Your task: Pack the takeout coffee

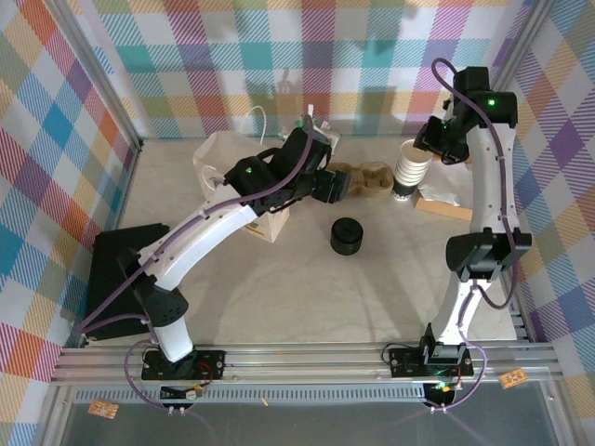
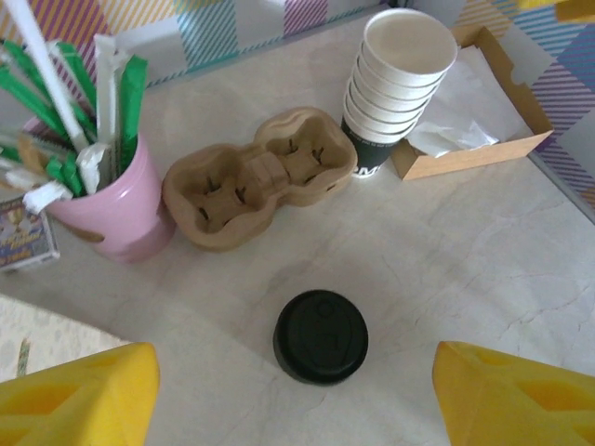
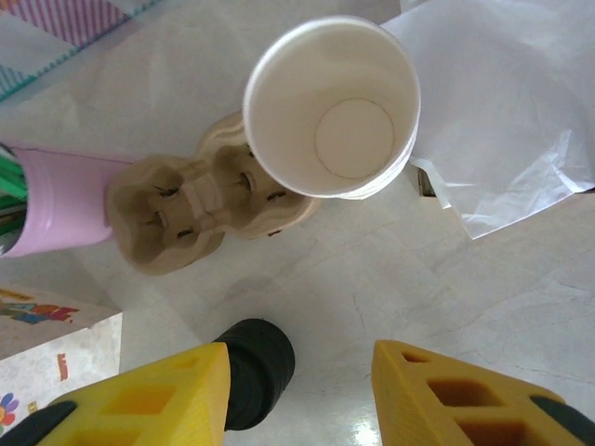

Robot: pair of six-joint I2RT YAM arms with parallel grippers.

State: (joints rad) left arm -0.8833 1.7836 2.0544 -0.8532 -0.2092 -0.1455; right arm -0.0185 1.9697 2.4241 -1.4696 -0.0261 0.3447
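Right hand [image 3: 297, 351] hangs apart, empty, near the cup stack [image 3: 330, 102]; left hand [image 2: 293, 358] apart too. Its paper seems light, crushable: pinch gently below rim.

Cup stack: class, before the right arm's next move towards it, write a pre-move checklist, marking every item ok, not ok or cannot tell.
1. Right gripper fingers apart, nothing between them: ok.
2. Cup stack standing, mouth up: ok.
3. Top cup loose enough to lift off alone: cannot tell.
4. Cup carrier wells empty: ok.
5. Left gripper open, black lid stack standing on the table ahead of it: ok.
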